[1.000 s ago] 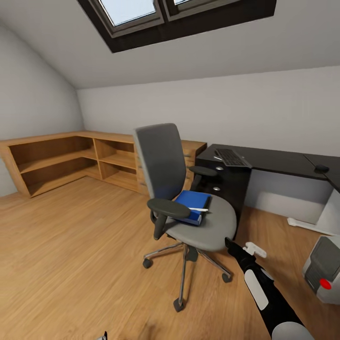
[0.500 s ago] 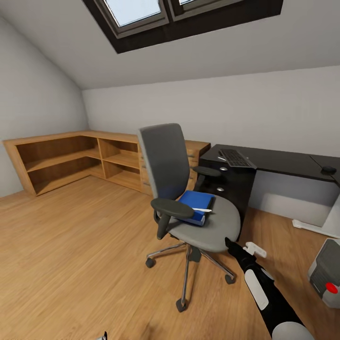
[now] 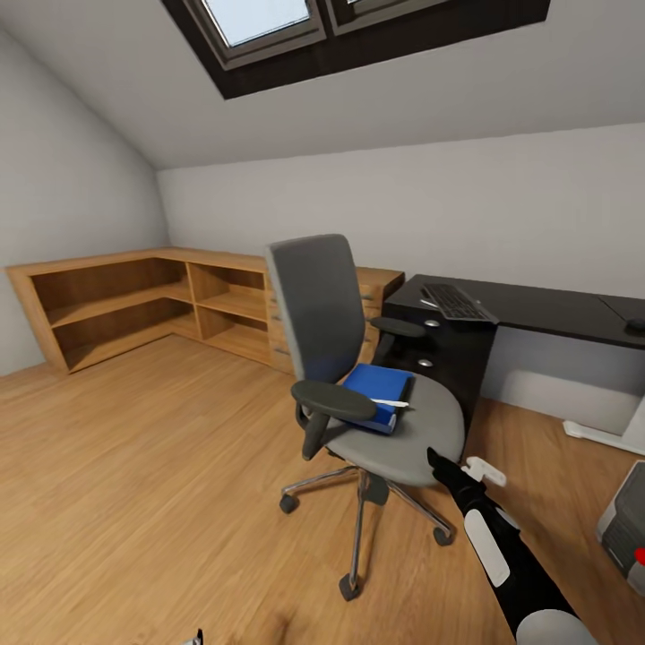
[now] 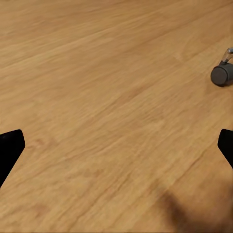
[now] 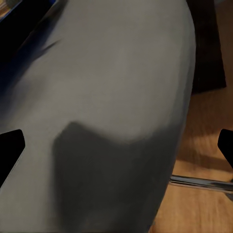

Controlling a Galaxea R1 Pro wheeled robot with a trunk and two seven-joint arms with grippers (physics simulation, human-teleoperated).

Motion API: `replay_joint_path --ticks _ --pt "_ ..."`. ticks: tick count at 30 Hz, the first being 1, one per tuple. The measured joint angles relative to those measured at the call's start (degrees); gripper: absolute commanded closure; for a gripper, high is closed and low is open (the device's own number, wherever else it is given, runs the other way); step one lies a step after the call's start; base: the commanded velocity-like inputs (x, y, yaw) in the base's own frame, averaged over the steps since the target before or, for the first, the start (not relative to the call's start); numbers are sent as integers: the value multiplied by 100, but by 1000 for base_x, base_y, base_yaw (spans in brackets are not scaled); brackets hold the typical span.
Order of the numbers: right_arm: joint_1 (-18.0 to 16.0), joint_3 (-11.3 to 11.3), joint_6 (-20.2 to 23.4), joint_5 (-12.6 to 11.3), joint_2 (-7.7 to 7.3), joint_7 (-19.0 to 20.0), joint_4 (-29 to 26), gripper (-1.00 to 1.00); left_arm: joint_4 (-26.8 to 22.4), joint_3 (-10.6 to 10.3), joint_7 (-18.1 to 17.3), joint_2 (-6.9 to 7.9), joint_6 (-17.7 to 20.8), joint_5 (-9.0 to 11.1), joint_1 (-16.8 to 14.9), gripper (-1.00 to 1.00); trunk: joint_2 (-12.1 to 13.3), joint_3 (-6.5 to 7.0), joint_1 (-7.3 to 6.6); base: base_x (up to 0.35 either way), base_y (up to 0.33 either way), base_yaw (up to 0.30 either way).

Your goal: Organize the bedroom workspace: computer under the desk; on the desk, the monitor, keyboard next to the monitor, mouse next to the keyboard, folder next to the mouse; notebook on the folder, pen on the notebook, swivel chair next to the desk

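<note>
- Mid-room on the wooden floor (image 3: 134, 466), the swivel chair (image 3: 358, 358): grey, tall-backed, chrome star base, just in front of the black desk (image 3: 537, 309) and its drawer unit.
- On the chair's seat, the blue folder (image 3: 376, 394), with a thin white pen (image 3: 387, 402) lying across the top; notebook not told apart.
- On the desk beyond the chair, the black keyboard (image 3: 457, 303), above the drawer unit.
- Right of the chair, low on the floor, the grey computer (image 3: 627, 533), cut by the picture's edge.
- Just at the seat's front edge, the right gripper (image 3: 459, 473), fingers spread wide, holding nothing.
- Over bare floor near one chair castor (image 4: 222, 74), the left gripper (image 4: 116, 150), fingers wide apart and empty.
- Left of the chair along the wall, a light-wood shelf unit (image 3: 134, 300).
</note>
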Motion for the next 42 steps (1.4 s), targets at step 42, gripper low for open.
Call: replay_joint_path --ticks 42 --pt "0 14 0 48 -1 17 -326 -100 -1 0 10 -8 -7 0 -1 -100 0 -228 0 0 0 161"
